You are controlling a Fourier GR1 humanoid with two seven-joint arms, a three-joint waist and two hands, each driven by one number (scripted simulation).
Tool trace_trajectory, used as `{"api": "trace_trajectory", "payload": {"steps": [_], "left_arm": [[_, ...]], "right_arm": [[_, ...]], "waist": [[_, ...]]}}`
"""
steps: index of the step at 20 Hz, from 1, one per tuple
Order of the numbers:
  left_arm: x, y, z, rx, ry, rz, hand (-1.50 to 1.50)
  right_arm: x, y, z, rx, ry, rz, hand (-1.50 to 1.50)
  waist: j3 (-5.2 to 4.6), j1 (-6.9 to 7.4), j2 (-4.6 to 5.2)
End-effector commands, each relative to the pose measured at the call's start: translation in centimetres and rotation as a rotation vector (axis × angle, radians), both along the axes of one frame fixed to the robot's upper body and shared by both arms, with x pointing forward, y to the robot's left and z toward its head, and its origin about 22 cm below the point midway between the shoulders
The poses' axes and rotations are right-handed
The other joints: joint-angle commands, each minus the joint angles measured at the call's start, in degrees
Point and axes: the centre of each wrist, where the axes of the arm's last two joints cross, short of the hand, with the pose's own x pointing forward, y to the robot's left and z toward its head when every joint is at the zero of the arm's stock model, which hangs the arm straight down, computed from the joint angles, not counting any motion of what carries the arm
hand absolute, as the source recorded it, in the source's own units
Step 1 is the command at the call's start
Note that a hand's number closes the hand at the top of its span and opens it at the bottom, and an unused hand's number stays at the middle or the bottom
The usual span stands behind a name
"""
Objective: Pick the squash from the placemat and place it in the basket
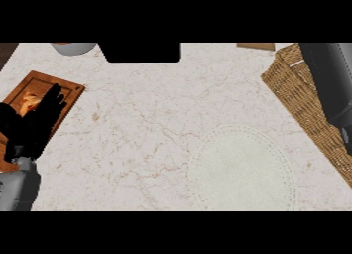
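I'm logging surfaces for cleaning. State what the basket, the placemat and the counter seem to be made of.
Basket: woven wicker or cane by the look, tan with a matte crisscross weave. Placemat: probably cloth, pale and matte, with a stitched-looking dotted line near its edge. Counter: marble-like stone or laminate, off-white with fine brownish veins.

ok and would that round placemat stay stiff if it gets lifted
Probably floppy: the placemat lies thin and flat with a stitched edge, like cloth. Pushed, it would likely slide on the smooth counter.
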Motion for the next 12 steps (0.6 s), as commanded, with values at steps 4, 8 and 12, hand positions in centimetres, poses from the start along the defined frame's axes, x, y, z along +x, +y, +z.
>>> {"api": "trace_trajectory", "payload": {"steps": [4,8,12], "left_arm": [[-1.0,0.8,-0.2,-0.016,-0.006,-0.013,0.00],[-0.5,0.3,0.2,-0.002,-0.007,-0.008,0.00],[0.2,-1.0,0.5,-0.009,-0.005,-0.027,0.00]], "right_arm": [[-1.5,-5.1,-2.8,0.075,-0.030,-0.066,1.50],[-2.4,-7.6,-4.1,0.091,-0.055,-0.080,1.50],[-2.9,-9.3,-4.5,0.163,-0.166,-0.238,-1.50]], "waist": [[0.01,0.52,0.16],[0.01,0.55,0.21],[0.03,0.59,0.35]]}}
